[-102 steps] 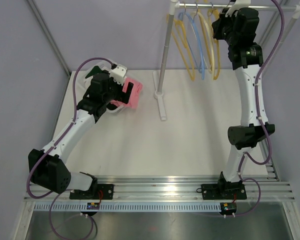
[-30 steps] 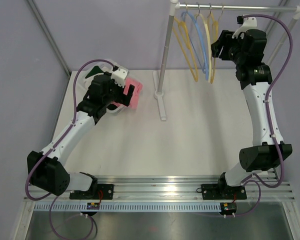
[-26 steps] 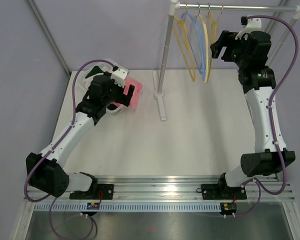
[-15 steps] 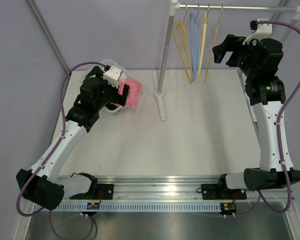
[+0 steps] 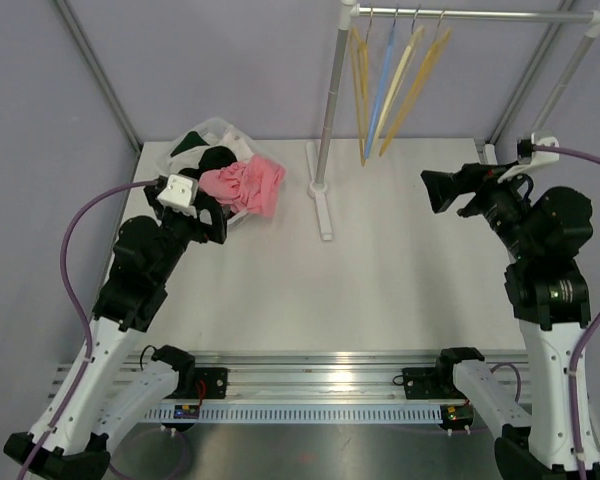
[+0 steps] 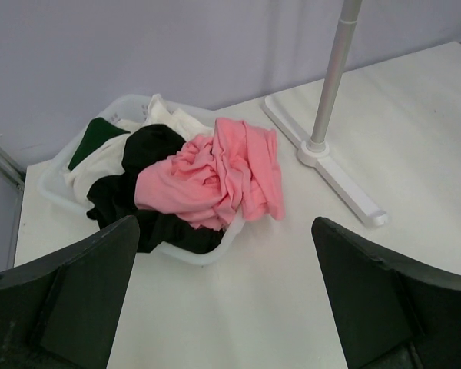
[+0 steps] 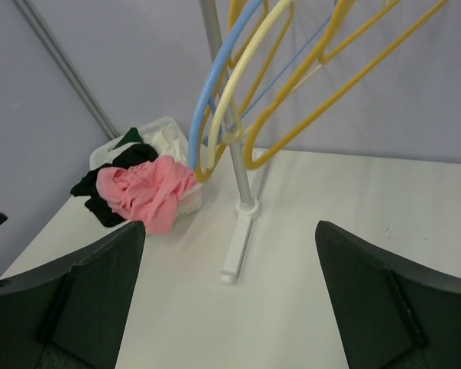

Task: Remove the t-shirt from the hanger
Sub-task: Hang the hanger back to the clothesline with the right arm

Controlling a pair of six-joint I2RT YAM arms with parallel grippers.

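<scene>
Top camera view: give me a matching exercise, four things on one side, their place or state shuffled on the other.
1. pink t-shirt
2. blue hanger
3. right gripper
4. rack base

A. hanging bare on the rail
B. lying flat on the table
C. open, holding nothing
D. piled in the basket, spilling over its rim

Pairs: 1-D, 2-A, 3-C, 4-B

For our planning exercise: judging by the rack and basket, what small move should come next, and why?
Probably just park both arms: the hangers are bare, the pink t-shirt lies heaped on the basket, and the left end effector and right end effector are open, empty.
</scene>
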